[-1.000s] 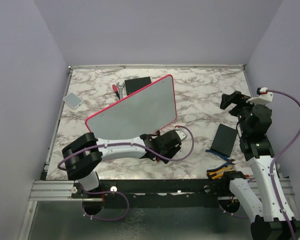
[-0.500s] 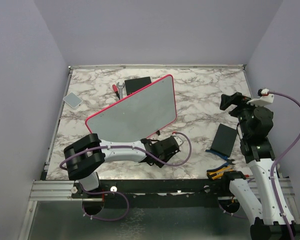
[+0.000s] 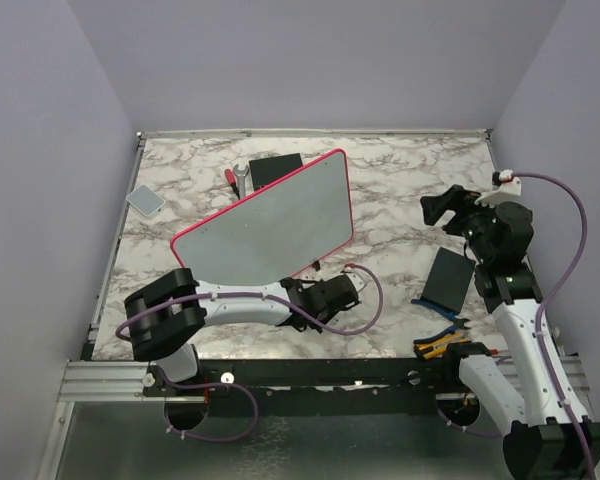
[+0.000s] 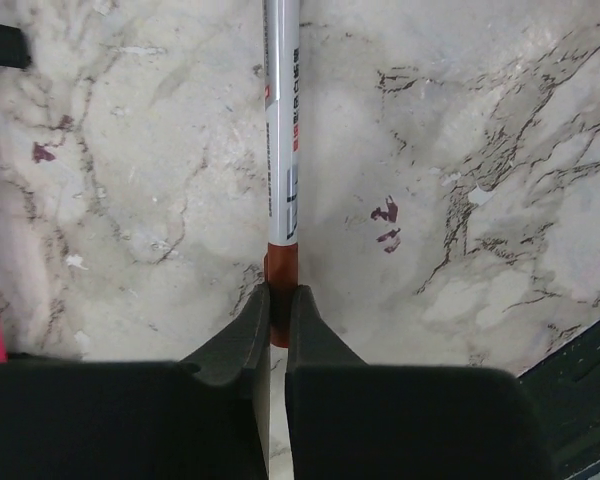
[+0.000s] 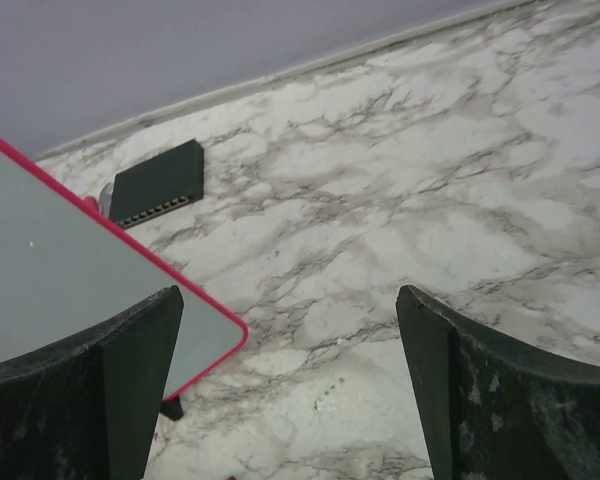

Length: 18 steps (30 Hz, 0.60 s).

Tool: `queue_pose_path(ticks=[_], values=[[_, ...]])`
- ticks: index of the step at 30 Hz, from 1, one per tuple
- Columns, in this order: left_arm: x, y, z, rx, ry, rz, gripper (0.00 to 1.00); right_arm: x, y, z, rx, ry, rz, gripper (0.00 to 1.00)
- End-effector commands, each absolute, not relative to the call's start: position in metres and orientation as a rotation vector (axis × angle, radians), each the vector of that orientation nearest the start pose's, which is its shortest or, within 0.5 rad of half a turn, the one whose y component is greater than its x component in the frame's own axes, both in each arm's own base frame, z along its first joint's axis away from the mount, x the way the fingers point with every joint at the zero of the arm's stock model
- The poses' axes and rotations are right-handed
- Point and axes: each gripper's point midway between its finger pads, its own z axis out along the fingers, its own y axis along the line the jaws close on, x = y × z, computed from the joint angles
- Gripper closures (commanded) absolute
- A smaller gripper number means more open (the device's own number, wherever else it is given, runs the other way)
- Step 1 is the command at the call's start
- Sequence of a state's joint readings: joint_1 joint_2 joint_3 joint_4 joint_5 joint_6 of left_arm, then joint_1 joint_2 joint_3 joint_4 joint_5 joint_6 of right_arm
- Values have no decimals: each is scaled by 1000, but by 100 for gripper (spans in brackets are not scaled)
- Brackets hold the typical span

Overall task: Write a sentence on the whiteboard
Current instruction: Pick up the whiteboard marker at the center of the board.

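The whiteboard (image 3: 270,222), pale grey with a pink-red frame, stands tilted on small black feet mid-table. Its corner also shows in the right wrist view (image 5: 70,290). No lettering shows on it. My left gripper (image 3: 330,292) lies low on the table just in front of the board's near right corner. In the left wrist view it (image 4: 277,296) is shut on the red end of a white-barrelled marker (image 4: 280,140) that lies along the marble. My right gripper (image 3: 440,208) hovers to the right of the board, open and empty, with wide-apart fingers (image 5: 450,380).
A black pad (image 3: 276,167), a red screwdriver and a wrench (image 3: 235,178) lie behind the board. A small grey pad (image 3: 145,199) is at far left. A dark grey pad (image 3: 450,278) and blue-handled tools (image 3: 442,342) lie near the right arm's base.
My left gripper has drawn back a little to the left and toward the near edge, still on the marker. My right gripper has swung left toward the board.
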<state>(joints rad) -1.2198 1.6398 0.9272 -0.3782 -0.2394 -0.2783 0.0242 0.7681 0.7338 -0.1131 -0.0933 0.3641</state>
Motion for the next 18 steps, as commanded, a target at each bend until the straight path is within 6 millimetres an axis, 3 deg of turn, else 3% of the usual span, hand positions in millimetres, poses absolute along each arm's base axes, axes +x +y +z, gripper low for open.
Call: queue_pose_path(ticks=[1, 5, 8, 14, 18], values=[[161, -312, 74, 1131, 2199, -217, 100, 305, 74, 234, 162, 1902, 578, 9], [164, -314, 111, 1211, 2043, -265, 100, 290, 99, 197, 132, 2062, 744, 9], [158, -313, 121, 1302, 1961, -306, 100, 274, 120, 181, 66, 2137, 909, 9], [140, -313, 130, 1377, 1846, -452, 100, 230, 161, 176, -107, 2209, 1343, 13], [132, -312, 133, 1402, 1818, -503, 100, 207, 185, 174, -206, 2231, 1498, 17]])
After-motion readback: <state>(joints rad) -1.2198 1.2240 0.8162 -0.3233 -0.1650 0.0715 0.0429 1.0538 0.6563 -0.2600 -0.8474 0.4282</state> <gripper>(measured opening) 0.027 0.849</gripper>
